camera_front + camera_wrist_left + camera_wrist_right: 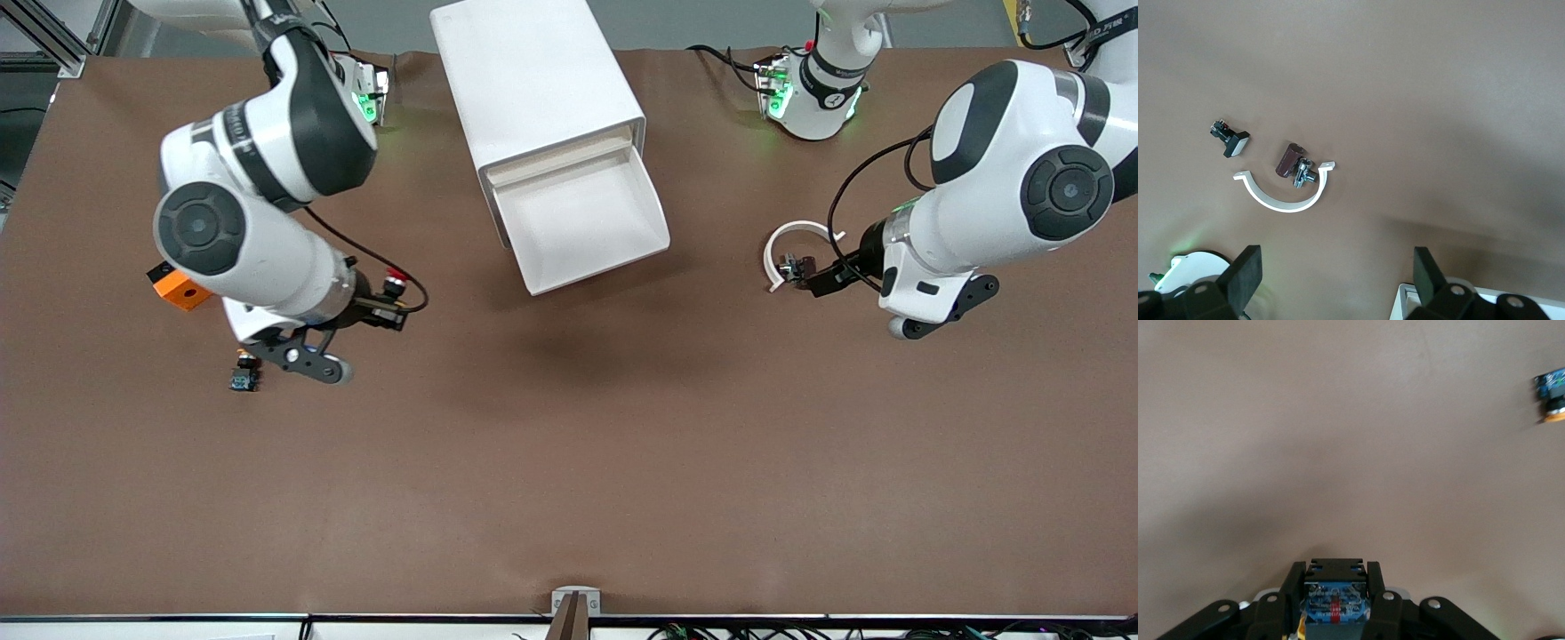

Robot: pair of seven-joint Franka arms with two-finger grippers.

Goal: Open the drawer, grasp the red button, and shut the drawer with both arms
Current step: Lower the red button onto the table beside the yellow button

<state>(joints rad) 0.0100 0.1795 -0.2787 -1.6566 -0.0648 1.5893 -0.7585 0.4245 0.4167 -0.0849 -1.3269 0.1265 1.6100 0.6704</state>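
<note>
We see the right gripper (396,300) clamped on the small red-capped dark button (1334,600), lifted beside the pulled-out white plastic drawer (582,218) for dropping in; the left gripper (813,280) waits wide.

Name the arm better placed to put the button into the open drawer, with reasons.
Right. The right gripper is shut on the red-capped button, up over the table toward the right arm's end. The drawer stands open. The left gripper is open and empty, over the white clamp.

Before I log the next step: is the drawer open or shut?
Open. The drawer is pulled out of the cabinet, its white inside showing with nothing seen in it.
</note>
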